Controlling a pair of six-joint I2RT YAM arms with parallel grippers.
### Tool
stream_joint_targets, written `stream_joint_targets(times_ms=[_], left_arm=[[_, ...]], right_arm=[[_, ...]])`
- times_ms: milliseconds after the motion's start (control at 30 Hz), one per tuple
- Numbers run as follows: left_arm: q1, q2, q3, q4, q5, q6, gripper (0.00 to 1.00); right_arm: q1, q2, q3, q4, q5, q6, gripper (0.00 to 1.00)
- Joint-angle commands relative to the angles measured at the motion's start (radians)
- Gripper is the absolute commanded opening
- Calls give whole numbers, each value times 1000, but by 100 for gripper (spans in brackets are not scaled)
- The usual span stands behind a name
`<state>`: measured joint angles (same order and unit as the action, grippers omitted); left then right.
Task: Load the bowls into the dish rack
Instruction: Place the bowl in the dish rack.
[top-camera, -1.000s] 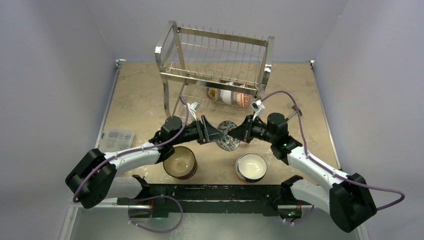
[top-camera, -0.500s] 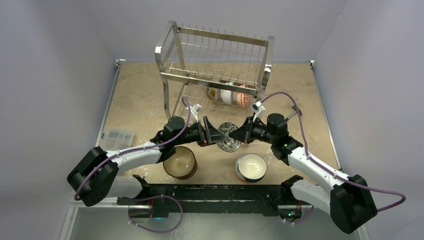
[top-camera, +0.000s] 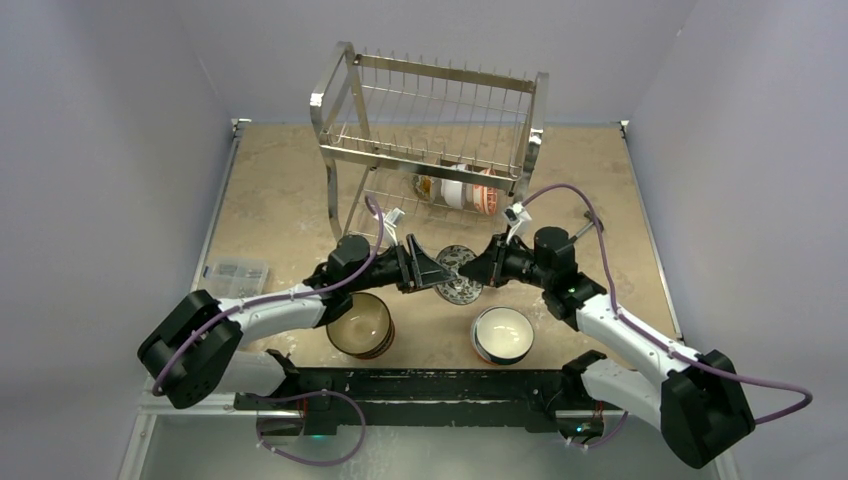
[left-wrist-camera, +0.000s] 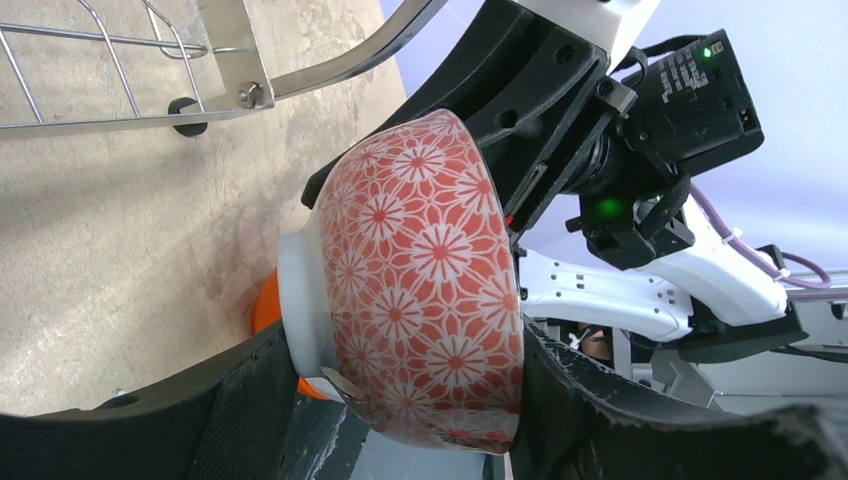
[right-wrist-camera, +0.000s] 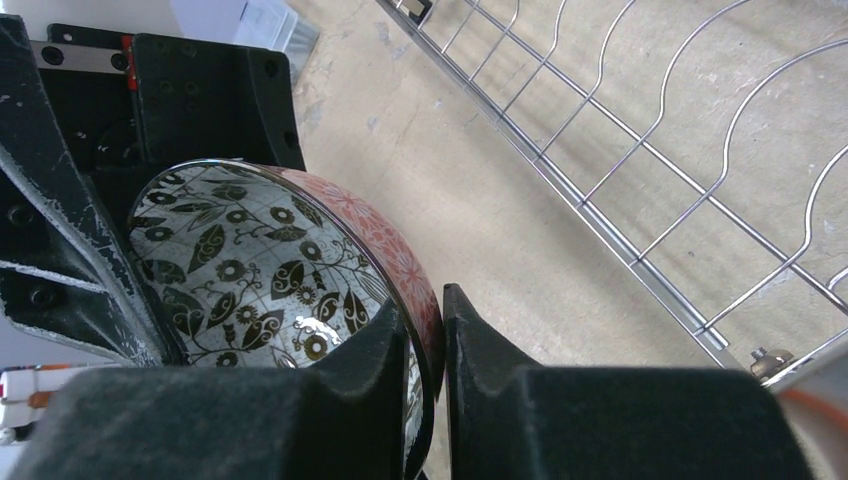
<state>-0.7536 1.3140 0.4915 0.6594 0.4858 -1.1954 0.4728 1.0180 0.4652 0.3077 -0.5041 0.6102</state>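
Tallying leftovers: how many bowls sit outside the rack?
At least 5: red-patterned ceramic bowl pinched in the right hand, brown ceramic bowls stacked front left, white ceramic bowl stacked on another front right; others may be hidden.

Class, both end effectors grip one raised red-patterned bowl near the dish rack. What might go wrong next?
The right end effector pinches only the thin rim of the red-patterned bowl, which may slip free. With the left end effector gripping too, opposing pulls might crack it or drop it onto the table.
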Motion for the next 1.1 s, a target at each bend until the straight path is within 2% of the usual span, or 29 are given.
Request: stream_joint_targets(times_ms=[0,100,200,300,400,567,700,833,1067], left_arm=[[-4,10,-13,49,-5,-33,21],[6,12,-15,37,-13,-35,13],[35,20,-21,39,-8,-48,0],[79,22,-43,79,7,-78,0],[128,22,-59,113,32,-100,0],[213,5,-67,106,75,-100,0],[252,-28,-45,35,77,-50,0],[260,-62,2,-98,56,24,0],[263,-119,119,-359,-11,207,0]], right_arm=[[-1,-41,66,51,16,36,29],[-2,-49,74,20,54,33,48],[-1,-59,88,-21,93,27,64],[0,-78,97,-54,122,18,78],[-2,-98,103,-87,161,8,86],[-2,-143,109,-167,250,-1,88],[-2,-193,113,-298,392,33,88],[-2,-252,95,-383,538,65,89],[-1,-207,80,-371,614,56,87]])
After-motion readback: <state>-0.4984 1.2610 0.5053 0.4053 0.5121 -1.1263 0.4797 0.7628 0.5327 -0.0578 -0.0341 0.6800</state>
